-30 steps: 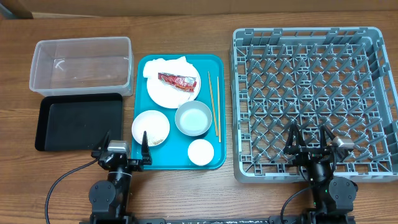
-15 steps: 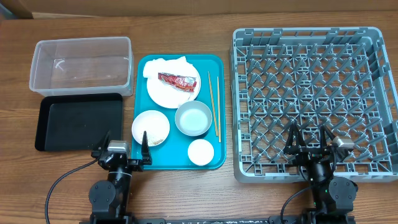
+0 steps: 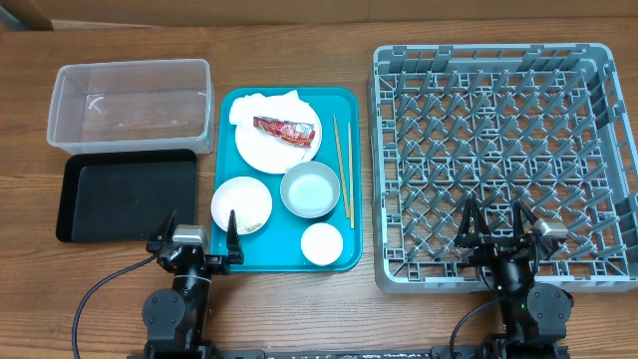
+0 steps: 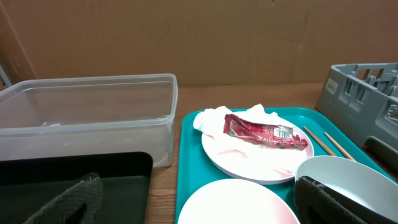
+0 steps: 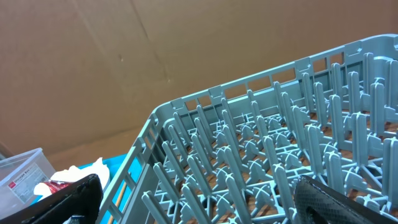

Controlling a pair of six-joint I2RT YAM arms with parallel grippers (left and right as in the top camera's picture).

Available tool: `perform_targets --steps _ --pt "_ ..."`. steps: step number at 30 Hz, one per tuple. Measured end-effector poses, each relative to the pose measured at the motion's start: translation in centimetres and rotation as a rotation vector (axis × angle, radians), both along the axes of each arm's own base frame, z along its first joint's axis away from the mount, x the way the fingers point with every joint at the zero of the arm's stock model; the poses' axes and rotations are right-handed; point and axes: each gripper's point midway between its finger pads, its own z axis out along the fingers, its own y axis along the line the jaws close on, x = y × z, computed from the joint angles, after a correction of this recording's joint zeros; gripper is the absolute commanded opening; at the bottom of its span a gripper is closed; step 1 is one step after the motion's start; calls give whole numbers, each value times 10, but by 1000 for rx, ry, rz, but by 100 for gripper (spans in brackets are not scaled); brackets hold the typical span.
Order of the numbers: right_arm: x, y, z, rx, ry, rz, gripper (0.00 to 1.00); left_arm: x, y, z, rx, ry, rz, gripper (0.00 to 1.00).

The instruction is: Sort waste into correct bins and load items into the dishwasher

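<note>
The chopsticks [image 3: 342,170] sit at the tray's [image 3: 284,246] 3 o'clock edge, long axis 12-to-6. I see left fingers [image 3: 231,234] and right fingers [image 3: 469,224] wide open, empty. Nothing's moved at all since a second ago.

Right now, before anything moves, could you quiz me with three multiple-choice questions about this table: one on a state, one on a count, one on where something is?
1. The grey rack is: A) holding nothing B) half full C) stacked with plates.
2. How many round dishes sit on the teal tray? A) two B) four C) six.
3. The red wrapper lies: A) in the grey rack B) on the white plate C) under the teal tray.

Answers: 1 A, only bare pegs show in it. 2 B, the white plate, a white bowl, a grey bowl and a cup. 3 B, it lies on the white plate.
</note>
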Motion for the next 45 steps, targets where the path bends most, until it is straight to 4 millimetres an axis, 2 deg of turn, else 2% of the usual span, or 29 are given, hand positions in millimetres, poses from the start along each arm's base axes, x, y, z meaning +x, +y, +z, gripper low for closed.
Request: perform_targets --steps 41,45 --pt "0 -2 0 1 1 -10 100 0 0 0 0 -1 0 100" --pt "0 -2 0 0 0 -11 100 0 0 7 0 -29 0 100"
